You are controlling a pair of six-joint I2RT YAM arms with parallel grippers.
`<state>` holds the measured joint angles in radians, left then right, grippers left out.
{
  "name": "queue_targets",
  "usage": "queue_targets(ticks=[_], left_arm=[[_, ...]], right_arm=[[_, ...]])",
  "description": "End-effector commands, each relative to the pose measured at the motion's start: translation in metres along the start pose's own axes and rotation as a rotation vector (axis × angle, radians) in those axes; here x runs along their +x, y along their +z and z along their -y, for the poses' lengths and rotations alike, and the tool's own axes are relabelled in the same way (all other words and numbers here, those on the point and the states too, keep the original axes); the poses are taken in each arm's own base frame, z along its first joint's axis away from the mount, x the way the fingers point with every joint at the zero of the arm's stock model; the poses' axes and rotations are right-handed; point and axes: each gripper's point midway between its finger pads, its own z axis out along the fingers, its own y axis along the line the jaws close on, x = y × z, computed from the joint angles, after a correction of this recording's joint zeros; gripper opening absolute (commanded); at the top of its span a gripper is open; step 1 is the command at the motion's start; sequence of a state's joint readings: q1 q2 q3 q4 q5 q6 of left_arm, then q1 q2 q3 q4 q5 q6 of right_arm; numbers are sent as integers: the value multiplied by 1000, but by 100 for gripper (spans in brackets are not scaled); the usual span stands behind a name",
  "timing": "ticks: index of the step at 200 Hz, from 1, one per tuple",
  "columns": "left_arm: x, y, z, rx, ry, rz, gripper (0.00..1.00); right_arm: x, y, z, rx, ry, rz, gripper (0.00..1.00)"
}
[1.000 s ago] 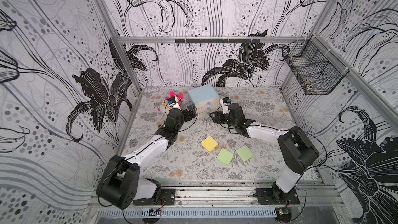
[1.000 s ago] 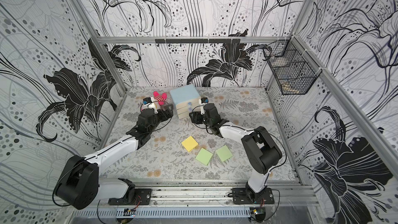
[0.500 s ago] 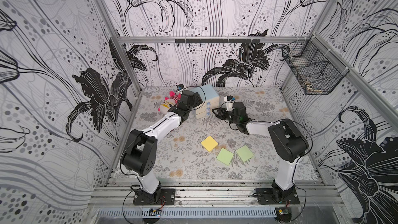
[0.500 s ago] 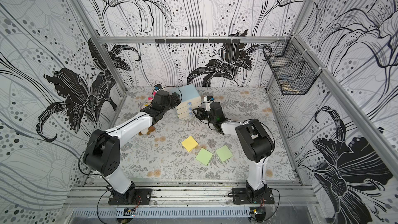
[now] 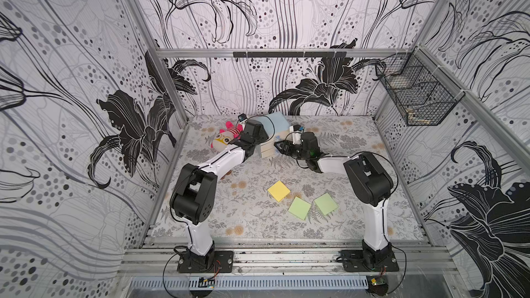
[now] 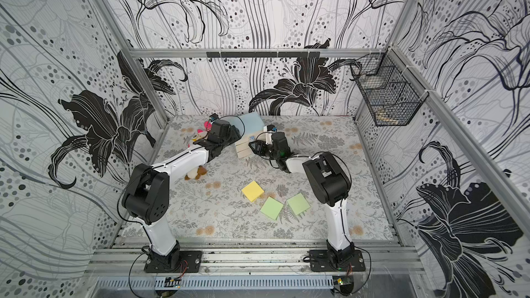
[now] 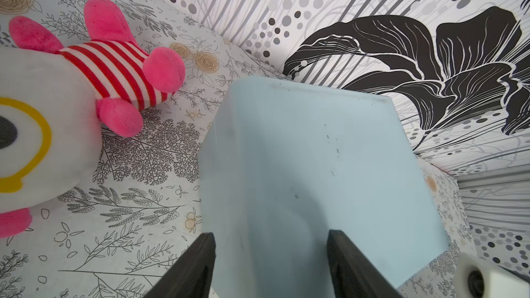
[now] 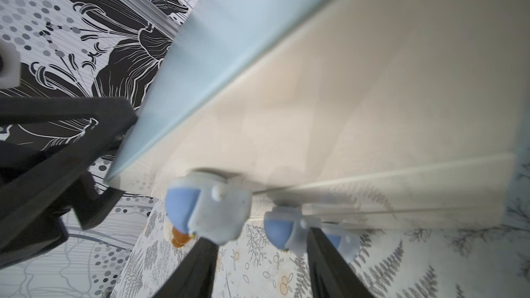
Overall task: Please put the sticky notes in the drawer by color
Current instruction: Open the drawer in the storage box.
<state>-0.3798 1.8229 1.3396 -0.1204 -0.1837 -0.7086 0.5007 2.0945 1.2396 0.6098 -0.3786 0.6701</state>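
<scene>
Looking across the counter point(image 5: 252, 225), you find the drawer point(image 5: 276, 121) at the back with both tools at it. The left tool point(image 7: 269, 246) straddles its blue shell, fingers apart (pinching or not, you cannot tell). The right tool point(image 8: 262, 256) sits at the blue knobs point(image 8: 206, 210), its grip too blurred to judge. A yellow sticky note point(image 5: 278, 191) and two green sticky notes point(image 5: 299, 208) point(image 5: 326, 203) lie together mid-counter, well apart from the drawer.

Count, on table point(image 5: 246, 213):
- yellow sticky note point(image 5: 278, 191): 1
- green sticky notes point(image 5: 299, 208) point(image 5: 325, 203): 2
- chest of drawers point(image 5: 279, 121): 1
- plush toy point(image 5: 222, 141): 1
- brown-and-cream thing point(image 6: 196, 172), kind unclear: 1

Wire basket point(image 5: 418, 101): 1. Robot arms point(image 5: 226, 160) point(image 5: 332, 164): 2.
</scene>
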Motion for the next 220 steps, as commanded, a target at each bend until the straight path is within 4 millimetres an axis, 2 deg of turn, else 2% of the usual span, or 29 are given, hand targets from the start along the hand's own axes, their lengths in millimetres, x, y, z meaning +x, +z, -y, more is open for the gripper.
queue_targets(ticks=[1, 47, 86, 126, 168, 186, 220], left_arm=[[7, 11, -8, -23, 6, -22, 64], [14, 14, -9, -14, 8, -42, 60], [18, 15, -8, -5, 4, -54, 58], [20, 16, -8, -2, 3, -60, 56], [20, 16, -8, 0, 3, -63, 56], [20, 16, -8, -2, 5, -63, 56], [19, 15, -8, -2, 4, -59, 56]], right_arm=[[0, 10, 3, 1, 15, -9, 54], [-2, 20, 13, 35, 24, -12, 48], [0, 28, 25, 80, 30, -15, 50], [-3, 33, 29, 105, 14, -17, 50], [-9, 34, 23, 93, -2, -15, 39], [-8, 30, 23, 99, -7, -16, 33], [-2, 15, 24, 122, -16, -17, 28]])
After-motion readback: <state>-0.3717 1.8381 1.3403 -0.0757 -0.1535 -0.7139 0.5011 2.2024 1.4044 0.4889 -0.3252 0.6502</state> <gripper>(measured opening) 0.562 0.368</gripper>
